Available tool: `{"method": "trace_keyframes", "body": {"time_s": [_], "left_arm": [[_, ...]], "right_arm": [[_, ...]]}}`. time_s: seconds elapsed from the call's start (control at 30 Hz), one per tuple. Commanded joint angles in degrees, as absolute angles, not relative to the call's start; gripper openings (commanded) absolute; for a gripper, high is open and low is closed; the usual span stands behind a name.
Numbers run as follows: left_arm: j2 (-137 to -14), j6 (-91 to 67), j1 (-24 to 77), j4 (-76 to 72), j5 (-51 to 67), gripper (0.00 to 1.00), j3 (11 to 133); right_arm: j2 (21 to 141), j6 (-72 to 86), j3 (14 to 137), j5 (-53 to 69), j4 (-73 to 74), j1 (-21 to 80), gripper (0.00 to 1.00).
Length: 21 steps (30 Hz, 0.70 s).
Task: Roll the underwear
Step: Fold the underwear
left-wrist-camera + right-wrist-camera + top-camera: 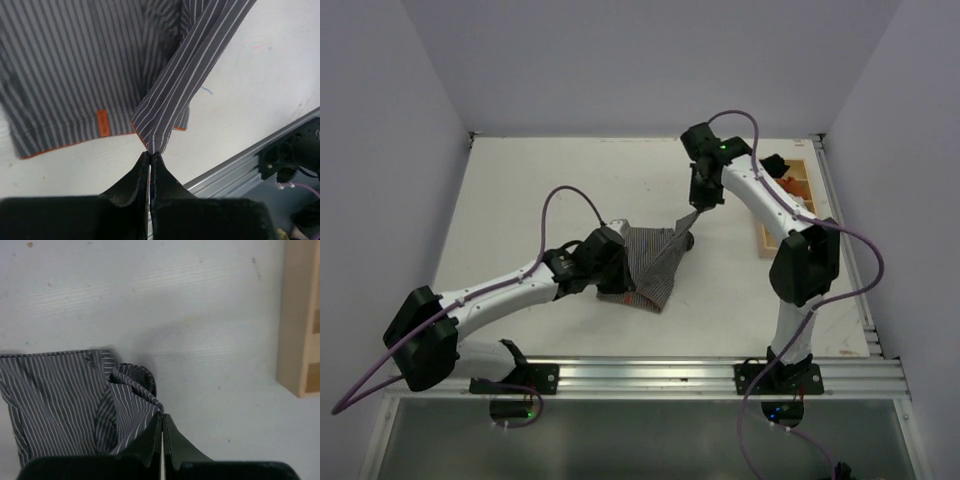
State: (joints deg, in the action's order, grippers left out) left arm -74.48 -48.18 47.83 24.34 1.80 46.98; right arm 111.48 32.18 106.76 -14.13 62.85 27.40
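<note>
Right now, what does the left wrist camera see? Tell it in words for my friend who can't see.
The black left fingers are shut on a fold of the grey-and-white striped underwear. The rest lies on the white table, showing orange edging and a small orange tag; a metal rail crosses the lower right.

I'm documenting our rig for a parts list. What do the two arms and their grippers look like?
Both the left arm and right arm have white links with bulky black joints and a loose purple cable looping alongside. The left gripper and right gripper are black and taper to narrow tips.
</note>
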Motion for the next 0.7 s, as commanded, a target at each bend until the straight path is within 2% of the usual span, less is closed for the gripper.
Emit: {"method": "trace_keyframes", "body": {"time_s": [0.0, 0.33, 0.57, 0.67], "left_arm": [[-77.51, -45.88, 51.58, 20.31, 4.65, 0.0, 52.46], [-85.43, -44.12, 59.5, 17.93, 9.31, 0.0, 62.4], [-86.4, -45.52, 62.75, 14.59, 11.43, 0.0, 62.58], [-85.35, -47.81, 63.11, 16.77, 9.24, 0.0, 62.84]], "right_arm": [[102.67, 30.59, 102.67, -17.57, 61.52, 23.39, 0.0], [90.71, 27.86, 89.14, -19.51, 61.17, 15.48, 0.0], [86.75, 26.2, 86.31, -23.55, 63.37, 14.33, 0.0], [86.22, 25.06, 87.44, -21.29, 62.14, 14.5, 0.0]]}}
